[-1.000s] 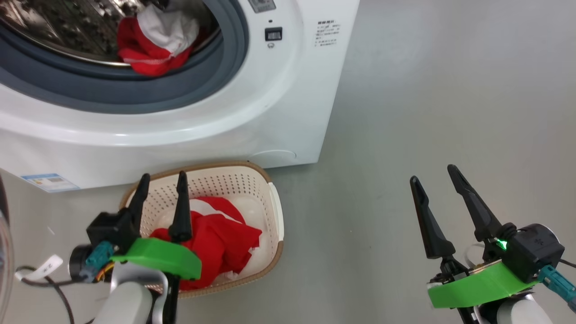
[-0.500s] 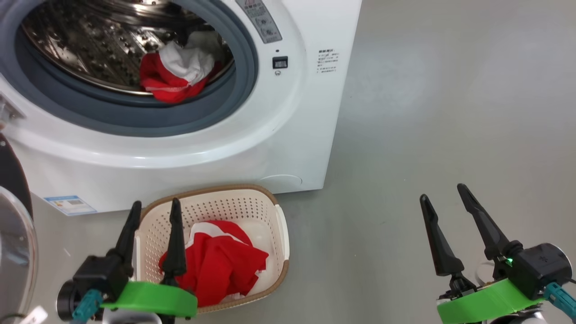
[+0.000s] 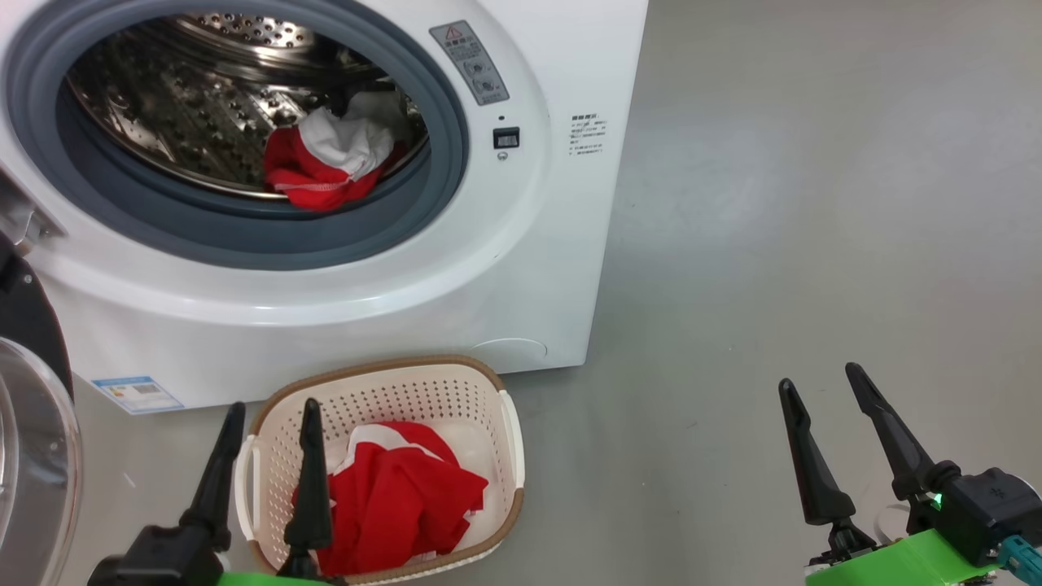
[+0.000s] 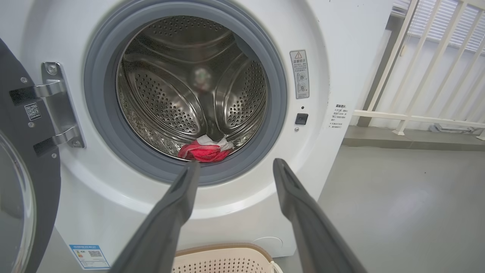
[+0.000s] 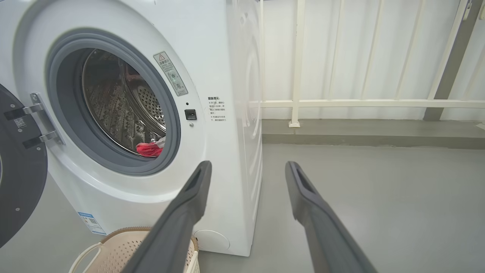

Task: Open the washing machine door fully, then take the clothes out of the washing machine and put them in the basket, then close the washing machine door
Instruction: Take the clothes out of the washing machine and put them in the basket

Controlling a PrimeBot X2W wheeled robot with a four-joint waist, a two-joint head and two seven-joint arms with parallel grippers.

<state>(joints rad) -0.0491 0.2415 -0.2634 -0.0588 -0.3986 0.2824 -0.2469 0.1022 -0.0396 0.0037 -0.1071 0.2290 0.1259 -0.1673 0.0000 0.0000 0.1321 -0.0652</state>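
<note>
**Head camera lifted: drum mouth in full view, one garment still inside**

Change over the last second: the whole head view has slid, so this is the camera moving, not the things. The washing machine [image 3: 521, 268] opening now sits lower and more complete in that view, and both grippers have dropped toward its bottom edge. Nothing has changed place on the floor.

Left gripper [image 3: 273, 407]: fingers spread wide, empty, in front of the basket [image 3: 407, 395] by its left rim. Right gripper [image 3: 820, 376]: likewise spread wide, empty, over bare floor [image 3: 773, 203], well apart from the machine.

Clothes: one red garment [image 3: 399, 505] lies in the basket as before. A second red-and-white piece [image 3: 326, 167] remains low in the steel drum [image 3: 203, 106], at the front right, just behind the grey gasket [image 3: 244, 244].

Judgement: half the unloading is done; the lift looks like sighting for a second reach.

Edges and room:
- The gasket lip stands between the fingers and the garment; fabric may drag on it.
- The washing machine door [image 3: 32, 423] is swung out on the left, with hinge [image 4: 57, 110] brackets there, so left-side room is tight.
- The basket sits just beside the machine's foot, under the opening.
- Right side: open floor, white railing [image 5: 360, 103] well beyond.
</note>
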